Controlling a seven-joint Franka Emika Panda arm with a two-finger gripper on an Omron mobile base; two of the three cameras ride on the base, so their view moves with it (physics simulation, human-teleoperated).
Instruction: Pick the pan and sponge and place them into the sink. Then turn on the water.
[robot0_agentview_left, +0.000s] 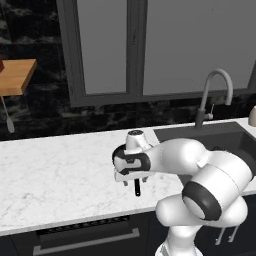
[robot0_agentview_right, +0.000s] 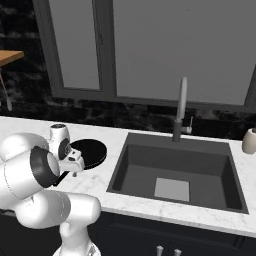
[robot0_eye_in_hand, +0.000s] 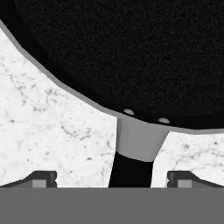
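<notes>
The black round pan (robot0_eye_in_hand: 131, 52) lies on the white marble counter (robot0_eye_in_hand: 52, 131), left of the sink (robot0_agentview_right: 125, 165). Its grey neck and thin black handle (robot0_eye_in_hand: 129, 171) run down between my fingertips (robot0_eye_in_hand: 41, 179). My gripper (robot0_eye_in_hand: 113, 180) hangs open just above the handle where it meets the pan, one finger on each side and neither touching it. From the right base view the pan (robot0_agentview_right: 91, 151) lies partly behind my gripper (robot0_agentview_right: 76, 168). In the left base view the handle's end (robot0_agentview_left: 137, 188) pokes out under my gripper (robot0_agentview_left: 131, 178). The sponge is out of view. No water runs from the gooseneck faucet (robot0_agentview_right: 181, 107).
A white soap bottle (robot0_agentview_right: 248, 140) stands at the sink's far right corner. The basin has a lighter grey square patch (robot0_agentview_right: 172, 189) on its bottom. A wooden shelf (robot0_agentview_left: 16, 76) with a hanging utensil (robot0_agentview_left: 8, 120) juts out at the far left. A window runs behind the counter.
</notes>
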